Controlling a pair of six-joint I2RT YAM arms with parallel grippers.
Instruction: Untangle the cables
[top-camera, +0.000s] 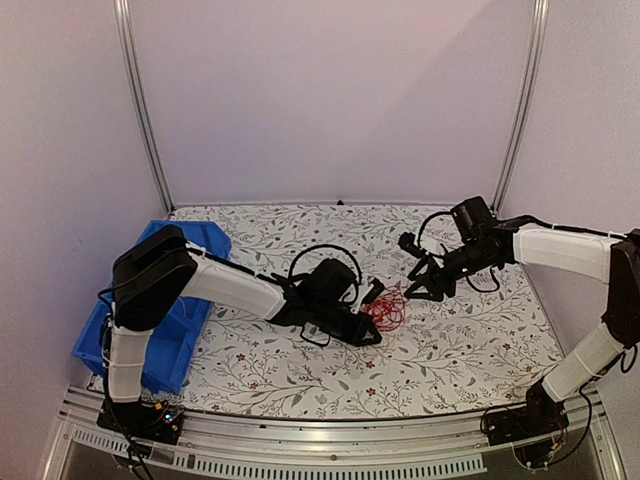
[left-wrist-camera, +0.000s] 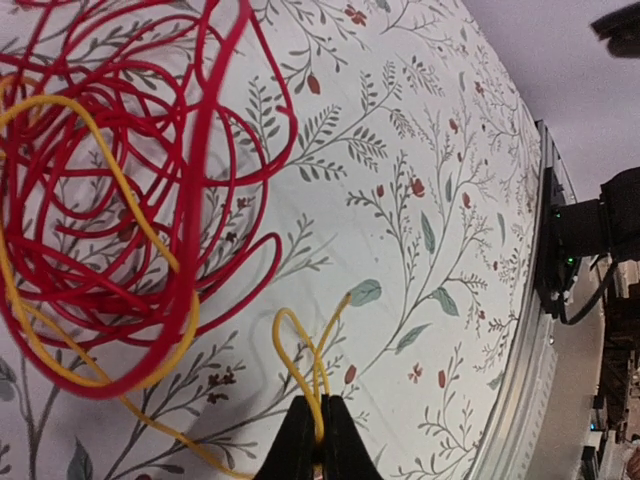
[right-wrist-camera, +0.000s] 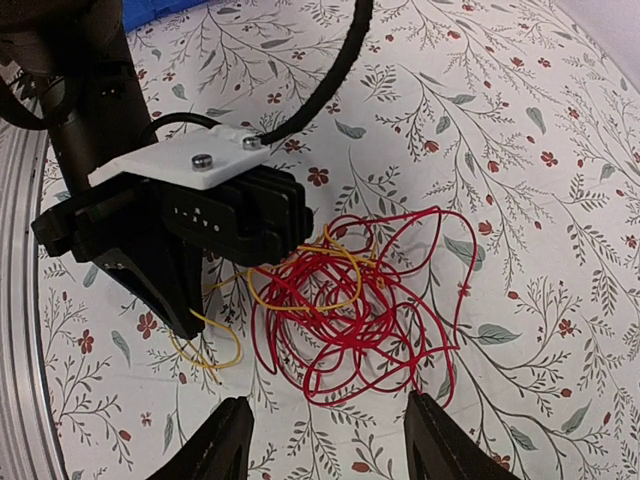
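The cables are a loose clump of red wire (right-wrist-camera: 380, 290) with a yellow wire (right-wrist-camera: 300, 290) threaded through it, lying mid-table (top-camera: 388, 310). My left gripper (left-wrist-camera: 316, 420) is shut on a small loop of the yellow wire (left-wrist-camera: 300, 360) near its free end; the red clump (left-wrist-camera: 110, 190) lies just beyond. From the right wrist view the left gripper (right-wrist-camera: 185, 300) stands at the clump's left edge. My right gripper (right-wrist-camera: 330, 440) is open and empty, hovering off the clump's right side; it also shows in the top view (top-camera: 425, 285). No blue wire shows.
A blue bin (top-camera: 170, 310) sits at the table's left edge. The table has a floral cloth (top-camera: 450, 350). The metal front rail (left-wrist-camera: 540, 330) runs along the near edge. Black arm cables (right-wrist-camera: 330, 70) arc over the left wrist.
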